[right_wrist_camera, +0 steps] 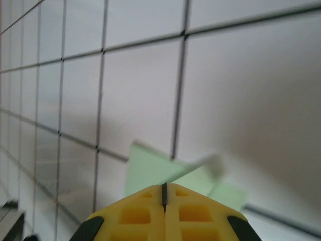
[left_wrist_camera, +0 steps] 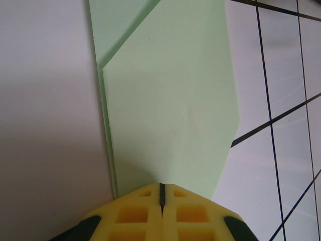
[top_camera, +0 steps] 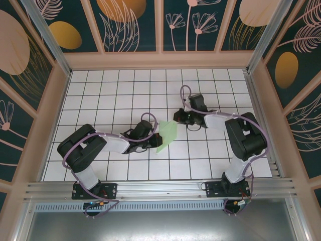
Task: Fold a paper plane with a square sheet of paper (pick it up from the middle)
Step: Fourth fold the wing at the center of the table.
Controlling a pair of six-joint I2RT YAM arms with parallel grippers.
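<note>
Left claw (left_wrist_camera: 161, 198) is closed with no gap, right at the near edge of the paper (left_wrist_camera: 170, 110). That edge goes under it, so you cannot tell if it is pinched. The far end is cut off in this wrist view. Right claw (right_wrist_camera: 164, 193) is closed too, and the paper beyond it is blurred. From above, the folded paper lies near the middle of the table (top_camera: 100, 90), between the 2 claws. Free tiles surround it. Its long axis runs near-left to far-right.
</note>
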